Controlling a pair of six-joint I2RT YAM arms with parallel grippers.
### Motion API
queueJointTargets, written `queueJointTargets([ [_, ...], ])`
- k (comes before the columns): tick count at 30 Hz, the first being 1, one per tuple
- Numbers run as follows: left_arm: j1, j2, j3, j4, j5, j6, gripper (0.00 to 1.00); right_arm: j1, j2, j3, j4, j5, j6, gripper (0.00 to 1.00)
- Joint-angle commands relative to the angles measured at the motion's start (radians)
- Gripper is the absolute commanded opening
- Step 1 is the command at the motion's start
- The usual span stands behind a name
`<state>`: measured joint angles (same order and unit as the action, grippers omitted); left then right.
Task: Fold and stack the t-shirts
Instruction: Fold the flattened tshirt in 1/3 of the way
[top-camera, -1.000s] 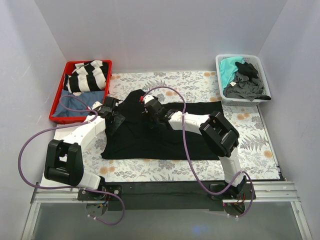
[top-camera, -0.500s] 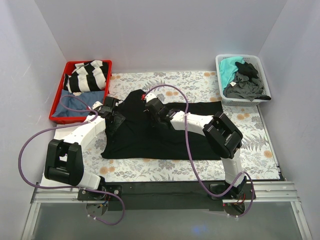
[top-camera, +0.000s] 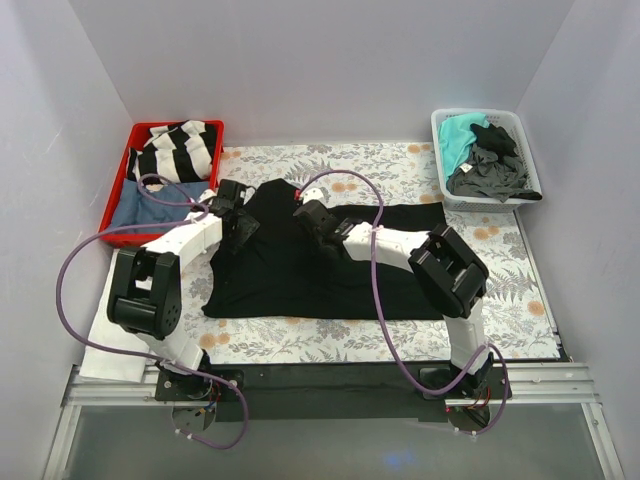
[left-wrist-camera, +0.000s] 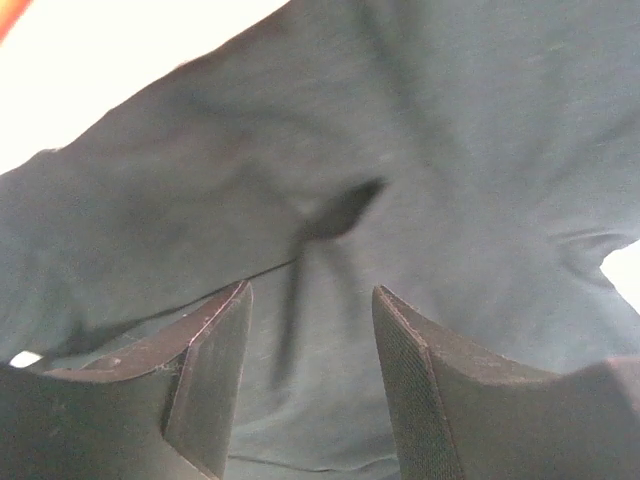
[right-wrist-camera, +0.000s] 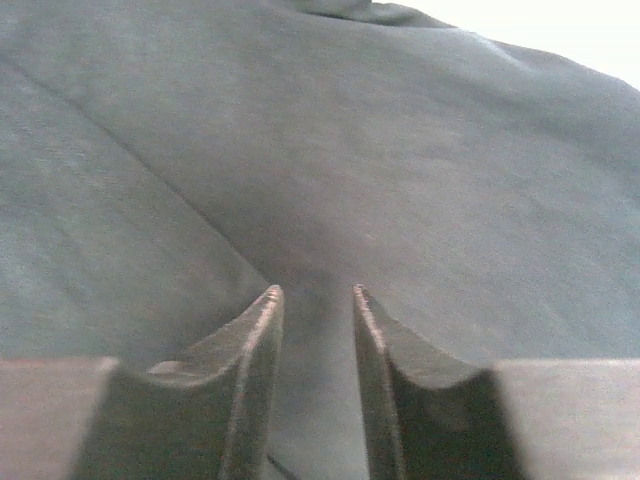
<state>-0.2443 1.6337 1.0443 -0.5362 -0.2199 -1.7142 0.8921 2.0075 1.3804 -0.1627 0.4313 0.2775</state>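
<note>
A plain black t-shirt (top-camera: 300, 275) lies spread across the middle of the flowered table (top-camera: 400, 160), its upper left part bunched into a fold. My left gripper (top-camera: 238, 215) hovers over that left upper edge; in the left wrist view it (left-wrist-camera: 311, 290) is open, with only creased black cloth (left-wrist-camera: 450, 150) behind the gap. My right gripper (top-camera: 312, 216) is low over the shirt's upper middle. The right wrist view shows it (right-wrist-camera: 314, 290) open by a narrow gap, with smooth black cloth (right-wrist-camera: 400, 130) under it and nothing pinched. A teal t-shirt (top-camera: 458, 135) and a dark grey one (top-camera: 490, 170) lie in the basket.
The white basket (top-camera: 483, 203) stands at the back right corner. A red bin (top-camera: 113, 205) at the back left holds a black-and-white striped shirt (top-camera: 180, 150) on blue cloth. A white sheet (top-camera: 100, 345) lies at the near left. Purple cables loop over both arms.
The right gripper has opened from shut and shifted slightly right on the shirt. The left arm has swung inward, carrying its gripper farther back and right over the shirt's upper left edge.
</note>
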Motion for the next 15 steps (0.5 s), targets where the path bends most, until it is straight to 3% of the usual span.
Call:
queueJointTargets([
  [1,0.005,0.004,0.089,0.074,0.008,0.050,0.49,-0.002,-0.099,-0.015,-0.008,0.098,0.005,0.42],
  [7,0.004,0.123,0.270,0.105,-0.001,0.143,0.49,-0.068,-0.168,-0.041,-0.035,0.101,0.037,0.43],
  [15,0.000,0.406,0.616,0.105,-0.084,0.341,0.47,-0.186,-0.220,-0.121,-0.037,0.034,0.054,0.43],
])
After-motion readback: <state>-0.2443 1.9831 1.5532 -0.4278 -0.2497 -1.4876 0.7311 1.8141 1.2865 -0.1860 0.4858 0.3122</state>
